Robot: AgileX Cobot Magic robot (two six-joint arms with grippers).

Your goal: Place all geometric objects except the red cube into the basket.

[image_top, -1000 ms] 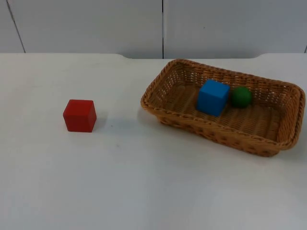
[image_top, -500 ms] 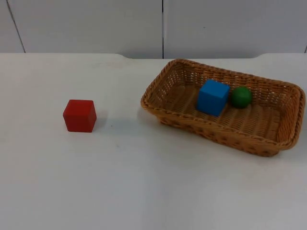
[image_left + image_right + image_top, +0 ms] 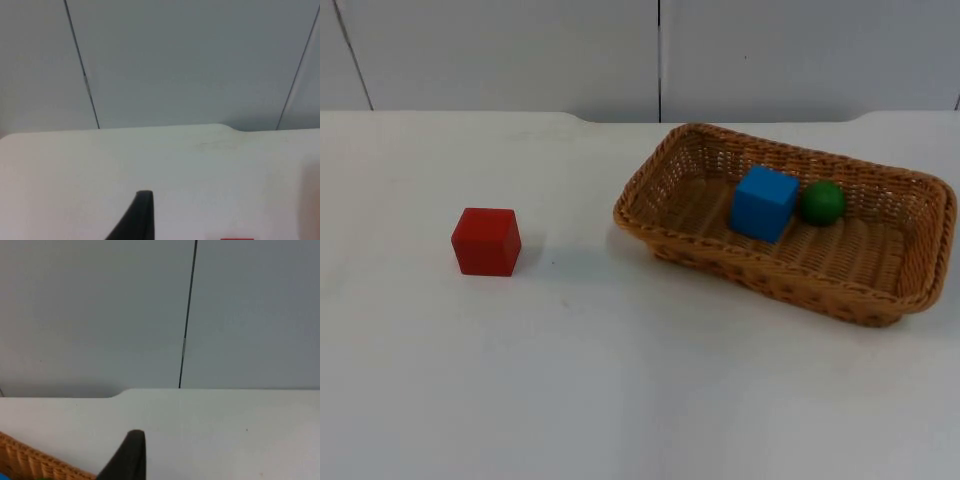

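Jaws' state on both grippers: cannot tell. Woven wicker basket (image 3: pixel 880 300) holds blue cube (image 3: pixel 763 203), green ball (image 3: pixel 822 202). Red cube (image 3: pixel 486 241) on white bench (image 3: pixel 570 380).

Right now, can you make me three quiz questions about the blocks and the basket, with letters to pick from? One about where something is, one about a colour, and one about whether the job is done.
1. Where is the red cube?
A. In the basket
B. On the white table, apart from the basket
C. On top of the blue cube

2. What colour is the ball in the basket?
A. Green
B. Yellow
C. Purple

3. How does the sorting stand?
A. Nothing is in the basket yet
B. Only the ball is in
C. The blue cube and the ball are both in, the red cube is left out

Answers:
1. B, it sits alone on the table with bare table between it and the basket.
2. A, the ball beside the blue cube is green.
3. C, both lie inside the rim and only the red cube is outside.
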